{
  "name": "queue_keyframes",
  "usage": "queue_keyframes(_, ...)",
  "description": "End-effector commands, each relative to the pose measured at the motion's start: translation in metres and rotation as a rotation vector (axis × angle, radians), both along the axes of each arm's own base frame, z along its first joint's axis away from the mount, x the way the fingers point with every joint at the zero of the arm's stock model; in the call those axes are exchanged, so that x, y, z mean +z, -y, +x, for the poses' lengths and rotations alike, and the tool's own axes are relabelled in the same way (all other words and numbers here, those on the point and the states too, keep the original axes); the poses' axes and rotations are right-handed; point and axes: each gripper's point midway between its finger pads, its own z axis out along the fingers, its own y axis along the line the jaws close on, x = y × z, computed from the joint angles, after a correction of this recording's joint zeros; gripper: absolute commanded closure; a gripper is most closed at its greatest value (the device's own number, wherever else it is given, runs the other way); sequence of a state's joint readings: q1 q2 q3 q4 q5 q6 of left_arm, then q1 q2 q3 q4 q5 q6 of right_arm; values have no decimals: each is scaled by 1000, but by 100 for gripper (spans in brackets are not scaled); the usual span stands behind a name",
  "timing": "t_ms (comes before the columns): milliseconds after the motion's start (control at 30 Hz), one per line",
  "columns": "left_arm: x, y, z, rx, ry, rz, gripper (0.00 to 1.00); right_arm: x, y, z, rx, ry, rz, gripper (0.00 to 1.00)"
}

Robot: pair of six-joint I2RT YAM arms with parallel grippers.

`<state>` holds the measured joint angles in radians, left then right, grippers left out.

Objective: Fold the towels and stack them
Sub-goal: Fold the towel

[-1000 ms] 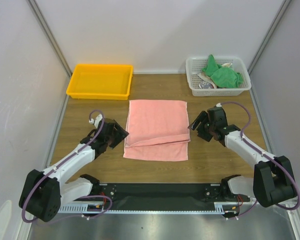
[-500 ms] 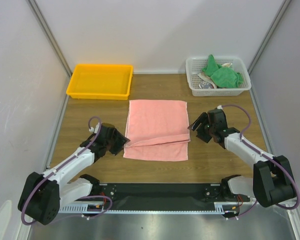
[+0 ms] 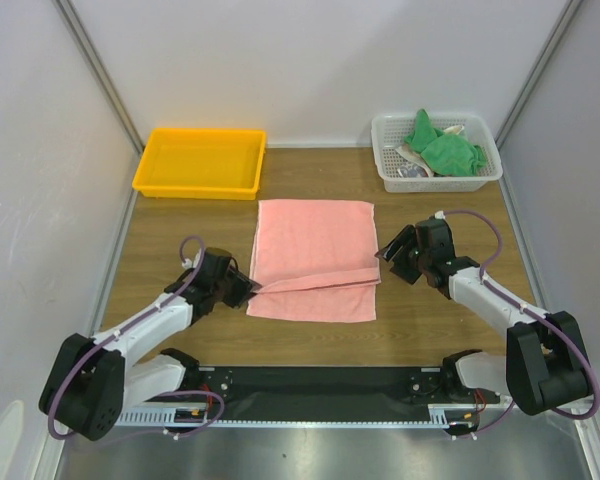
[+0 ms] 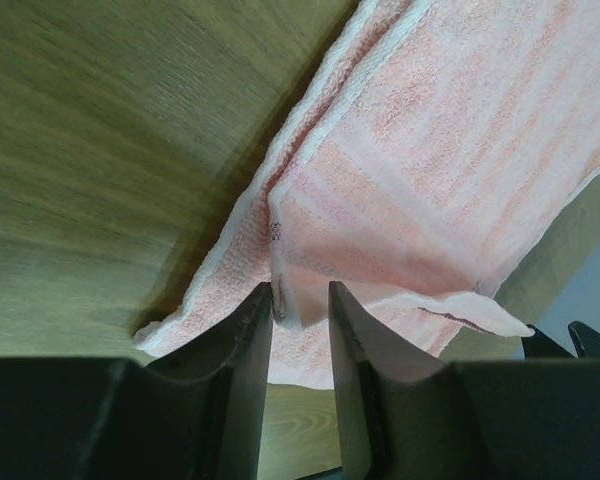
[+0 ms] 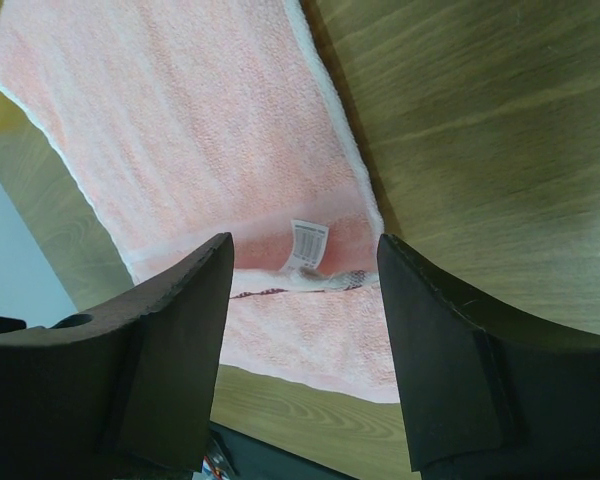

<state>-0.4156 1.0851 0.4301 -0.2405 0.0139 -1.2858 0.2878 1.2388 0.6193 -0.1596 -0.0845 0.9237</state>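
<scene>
Table [image 3: 155,240]: wooden top inside white walls, both arm bases along its near edge
Pink towel [image 3: 315,250]: lies flat in the middle of the table, between the two arms, its far edge just short of the yellow tray's near wall; a fold crosses its near part, running from the near-left corner up toward the right edge, so two layers overlap there
Left gripper [image 3: 248,292]: low at the towel's near-left corner, arm stretched along the table from the near-left
Left gripper's opening: narrow; in the wrist view the corner of the folded layer of the pink towel [image 4: 430,180] stands between the two dark fingers [image 4: 235,360]; I cannot tell whether they are pressing it
Right gripper [image 3: 388,252]: at the towel's right edge, beside the end of the fold
Right gripper's opening: wide, nothing between the jaws; in the wrist view they straddle the towel's right hem, above it and apart from the cloth
Label [image 5: 306,243]: small white tag at the towel's right hem, seen between the right jaws
Green towels [image 3: 442,150]: crumpled together in the white basket
White basket [image 3: 440,182]: lattice walls, far-right corner of the table
Yellow tray [image 3: 198,184]: far-left corner of the table
</scene>
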Motion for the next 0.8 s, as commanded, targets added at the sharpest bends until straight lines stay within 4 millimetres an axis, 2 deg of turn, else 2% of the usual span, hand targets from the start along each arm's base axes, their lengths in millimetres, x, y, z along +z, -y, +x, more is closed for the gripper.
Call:
queue_keyframes(0, 2, 2, 10, 33, 23, -30, 68, 10, -4, 8, -13, 43, 34, 36)
queue_keyframes(200, -2, 4, 10, 26, 11, -30, 91, 6, -11, 9, -22, 20, 63, 37)
queue_keyframes(233, -2, 4, 10, 26, 12, -29, 98, 4, -11, 9, -31, 12, 72, 37)
queue_keyframes(467, 2, 1, 10, 27, 35, -19, 100, -7, -18, -3, -50, -86, 119, 39)
queue_keyframes(633, 1, 1, 10, 25, 47, -22, 100, -9, -5, -27, -88, -161, 81, 38)
queue_keyframes(767, -3, 2, 9, 19, 48, -30, 100, -5, -3, -37, -125, -183, 118, 35)
